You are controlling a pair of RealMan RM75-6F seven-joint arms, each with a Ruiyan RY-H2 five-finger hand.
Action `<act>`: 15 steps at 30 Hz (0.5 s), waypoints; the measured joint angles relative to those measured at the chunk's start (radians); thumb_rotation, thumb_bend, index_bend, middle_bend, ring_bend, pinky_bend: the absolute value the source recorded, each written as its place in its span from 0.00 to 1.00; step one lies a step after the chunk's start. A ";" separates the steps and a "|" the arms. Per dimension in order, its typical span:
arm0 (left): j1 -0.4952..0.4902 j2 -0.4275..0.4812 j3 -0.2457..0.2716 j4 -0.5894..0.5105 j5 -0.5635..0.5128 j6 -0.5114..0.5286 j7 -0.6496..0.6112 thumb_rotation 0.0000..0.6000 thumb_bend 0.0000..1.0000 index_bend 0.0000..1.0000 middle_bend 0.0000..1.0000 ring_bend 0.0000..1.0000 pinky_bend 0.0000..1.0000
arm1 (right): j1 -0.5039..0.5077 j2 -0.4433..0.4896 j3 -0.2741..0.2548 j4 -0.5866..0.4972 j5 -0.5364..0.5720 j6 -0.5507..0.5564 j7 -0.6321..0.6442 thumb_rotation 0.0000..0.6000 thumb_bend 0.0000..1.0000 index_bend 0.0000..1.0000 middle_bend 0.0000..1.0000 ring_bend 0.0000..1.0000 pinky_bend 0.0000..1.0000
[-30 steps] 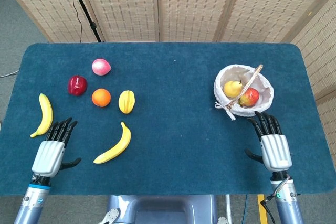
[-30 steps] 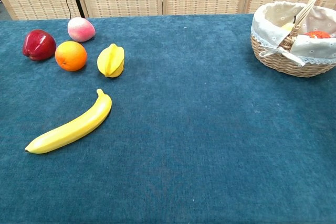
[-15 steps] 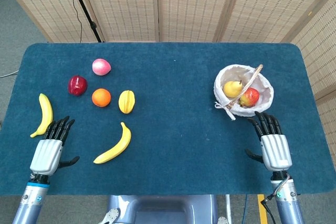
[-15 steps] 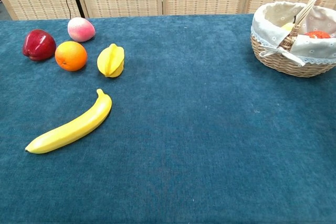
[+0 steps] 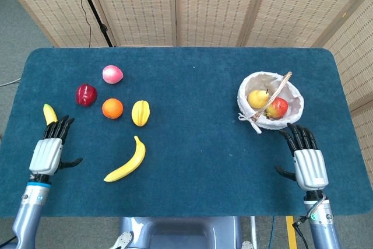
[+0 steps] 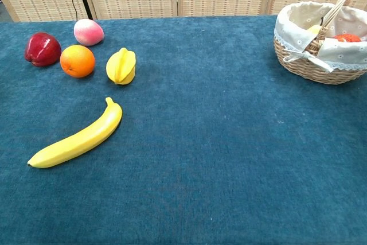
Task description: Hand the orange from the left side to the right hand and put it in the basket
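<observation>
The orange [image 5: 112,108] [image 6: 77,61] lies on the blue table at the left, between a red apple [image 5: 85,94] and a yellow starfruit [image 5: 140,112]. My left hand [image 5: 49,150] hovers open over the table's left front, well short of the orange, covering most of a small banana [image 5: 49,113]. The white-lined wicker basket [image 5: 291,115] [image 6: 298,55] stands at the right with a pear [image 5: 256,98] and an apple in it. My right hand [image 5: 307,161] is open just in front of the basket. Neither hand shows in the chest view.
A pink peach [image 5: 112,74] sits behind the orange. A long banana [image 5: 127,160] [image 6: 77,137] lies in front of the starfruit. Folding screens stand behind the table.
My left hand has moved left and forward, now covering most of the small banana. The right hand has slipped back slightly. The fruits have not moved.
</observation>
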 measured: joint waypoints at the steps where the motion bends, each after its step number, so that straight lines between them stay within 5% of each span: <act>1: -0.022 -0.010 -0.014 0.041 -0.008 -0.026 -0.023 1.00 0.00 0.01 0.00 0.00 0.01 | 0.000 0.001 0.000 0.000 0.001 0.000 0.002 1.00 0.00 0.19 0.09 0.08 0.08; 15: -0.263 -0.176 -0.112 0.412 -0.093 -0.291 -0.161 1.00 0.00 0.05 0.00 0.00 0.01 | -0.005 0.011 0.005 -0.001 0.004 0.006 0.019 1.00 0.00 0.19 0.09 0.08 0.08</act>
